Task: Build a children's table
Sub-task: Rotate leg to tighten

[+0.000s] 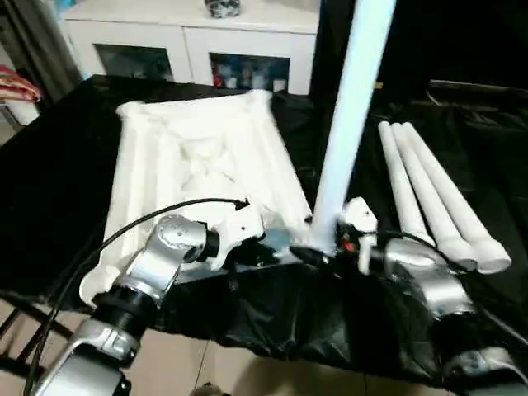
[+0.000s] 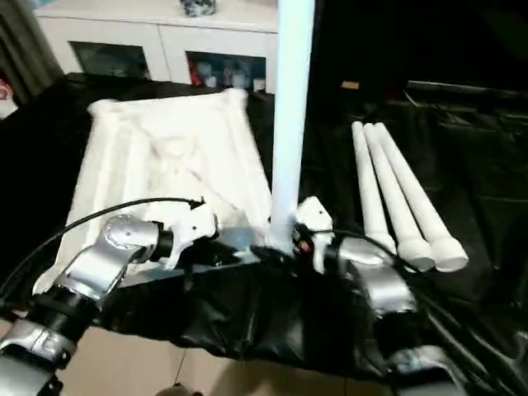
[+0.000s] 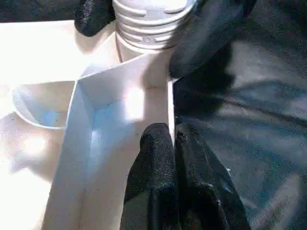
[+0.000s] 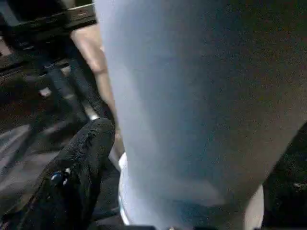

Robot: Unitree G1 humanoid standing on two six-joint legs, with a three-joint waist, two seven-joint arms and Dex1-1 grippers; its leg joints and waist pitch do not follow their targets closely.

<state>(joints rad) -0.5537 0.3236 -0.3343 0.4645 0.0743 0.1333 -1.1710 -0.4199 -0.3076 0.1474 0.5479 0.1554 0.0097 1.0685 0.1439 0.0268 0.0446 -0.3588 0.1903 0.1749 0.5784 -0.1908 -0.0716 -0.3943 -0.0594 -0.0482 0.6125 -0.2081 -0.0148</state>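
Note:
The white table top lies upside down on the black-covered surface, ribbed underside up. One white leg stands upright at the top's near right corner. Its threaded end sits at the corner socket. My right gripper is shut on the leg's lower end, with one black finger against its side. My left gripper is shut on the table top's rim beside that corner, fingers pinching the thin wall. Three more legs lie side by side to the right.
A white cabinet with glass doors stands behind the work surface. Black cloth hangs over the near edge, with pale floor below. A black cable loops over my left forearm.

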